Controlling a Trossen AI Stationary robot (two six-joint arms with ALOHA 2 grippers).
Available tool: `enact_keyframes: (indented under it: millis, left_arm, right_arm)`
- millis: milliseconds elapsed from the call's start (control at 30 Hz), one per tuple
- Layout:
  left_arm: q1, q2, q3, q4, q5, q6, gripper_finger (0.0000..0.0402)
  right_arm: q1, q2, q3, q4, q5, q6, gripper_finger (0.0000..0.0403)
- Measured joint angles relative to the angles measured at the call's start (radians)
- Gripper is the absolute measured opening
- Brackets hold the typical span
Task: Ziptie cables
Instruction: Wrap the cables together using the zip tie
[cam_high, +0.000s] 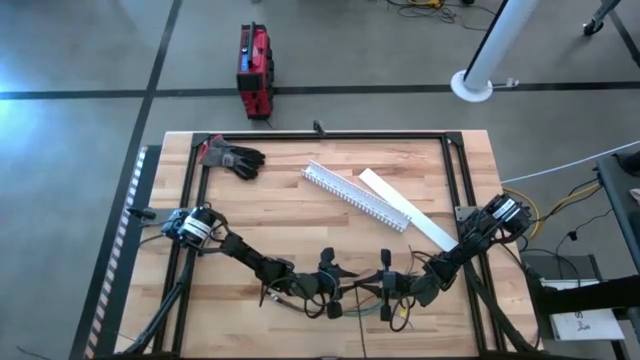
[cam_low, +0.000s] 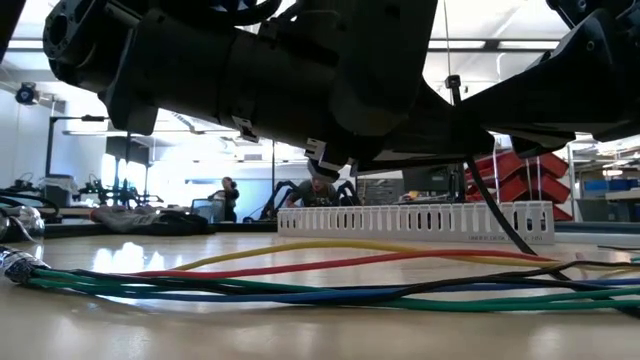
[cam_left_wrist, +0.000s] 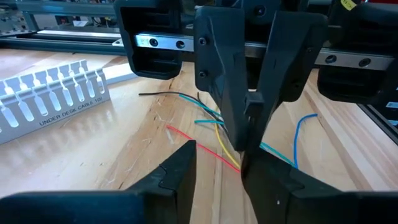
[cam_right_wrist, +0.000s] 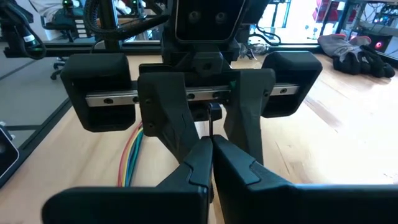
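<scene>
I use the white slotted channel (cam_high: 357, 195) as my reference. From the overhead camera, both arms meet at the table edge nearest me, on the side of the channel away from the glove (cam_high: 232, 157). The cables (cam_high: 345, 308) lie there, a loose bundle of green, blue, red, yellow and dark wires spread flat on the wood between the two arms.

The left gripper (cam_high: 330, 272) faces the right gripper (cam_high: 388, 285) head-on, close together, just above the bundle. In the left wrist camera I see the left fingers (cam_left_wrist: 180, 168) apart with nothing between them. In the right wrist camera the right fingers (cam_right_wrist: 205, 158) are pressed together around a thin dark strand (cam_right_wrist: 211, 127); I cannot tell what this strand is.

Beyond the channel, a flat white lid (cam_high: 405, 207) lies alongside it. The glove rests near the far left corner.
</scene>
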Motion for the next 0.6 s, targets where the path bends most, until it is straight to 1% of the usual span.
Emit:
enact_keyframes:
  millis: [100, 233, 300, 500, 600]
  left_arm:
    - [0.0, 0.0, 0.0, -0.001, 0.0, 0.0, 0.0085]
    - [-0.001, 0.004, 0.001, 0.0, 0.008, 0.0, 0.0025]
    - [-0.001, 0.005, 0.001, 0.0, 0.019, 0.0, 0.0007]
    - [-0.001, 0.005, 0.0, 0.0, 0.02, 0.001, 0.0001]
    - [-0.001, 0.005, 0.001, -0.001, 0.02, 0.001, 0.0001]
  right_arm:
    - [0.0, 0.0, 0.0, 0.0, 0.002, 0.0, 0.0]
    - [0.0, 0.0, 0.0, -0.002, 0.008, 0.0, 0.0]
    - [0.0, 0.0, 0.0, -0.002, 0.007, 0.0, 0.0]
    - [0.0, 0.0, 0.0, -0.001, 0.008, -0.044, 0.0]
    - [0.003, -0.004, 0.0, -0.002, 0.008, -0.07, 0.0014]
